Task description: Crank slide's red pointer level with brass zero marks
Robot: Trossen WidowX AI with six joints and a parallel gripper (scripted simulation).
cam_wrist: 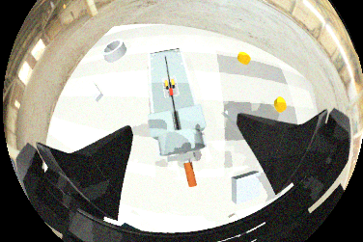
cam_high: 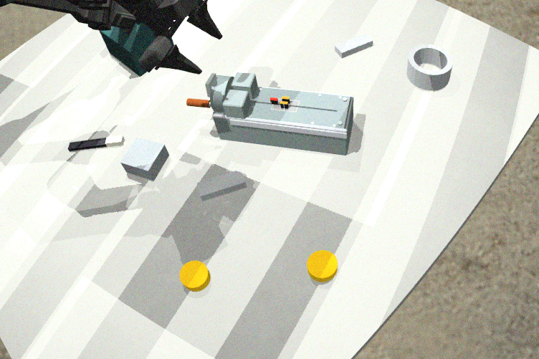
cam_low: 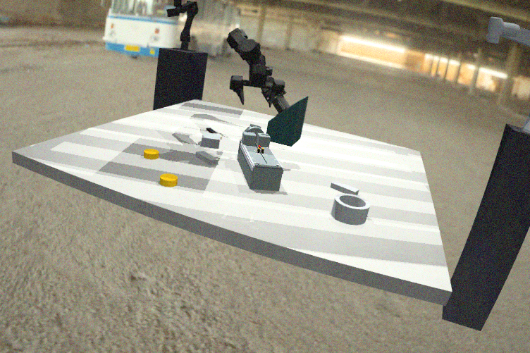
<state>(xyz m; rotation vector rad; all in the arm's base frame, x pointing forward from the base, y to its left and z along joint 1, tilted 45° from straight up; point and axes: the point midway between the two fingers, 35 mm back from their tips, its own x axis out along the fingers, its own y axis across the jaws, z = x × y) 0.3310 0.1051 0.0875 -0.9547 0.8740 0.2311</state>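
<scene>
The grey-green machine (cam_high: 282, 140) (cam_low: 265, 177) (cam_wrist: 156, 71) stands on the table. Its orange crank handle (cam_high: 198, 103) (cam_wrist: 190, 174) sticks out from the round crank end. The red pointer (cam_high: 274, 99) (cam_wrist: 171, 92) is on the crank side of the two brass marks, the rear one (cam_high: 285, 98) and the front one (cam_high: 284, 104); it is not level with them. My gripper (cam_high: 211, 54) (cam_low: 256, 104) (cam_wrist: 184, 121) is wide open and empty, raised above the crank end and clear of the handle. The handle is hidden in the exterior view.
A teal block (cam_high: 126, 48) (cam_low: 289, 124) stands behind the gripper. A grey block (cam_high: 143, 157) (cam_wrist: 245, 189) and a black-and-white bar (cam_high: 89, 143) lie near the crank side. Two yellow discs (cam_high: 194, 275) (cam_high: 322, 264), a grey ring (cam_high: 428, 79) and two pale bars (cam_high: 355, 46) (cam_high: 223, 189) lie farther off.
</scene>
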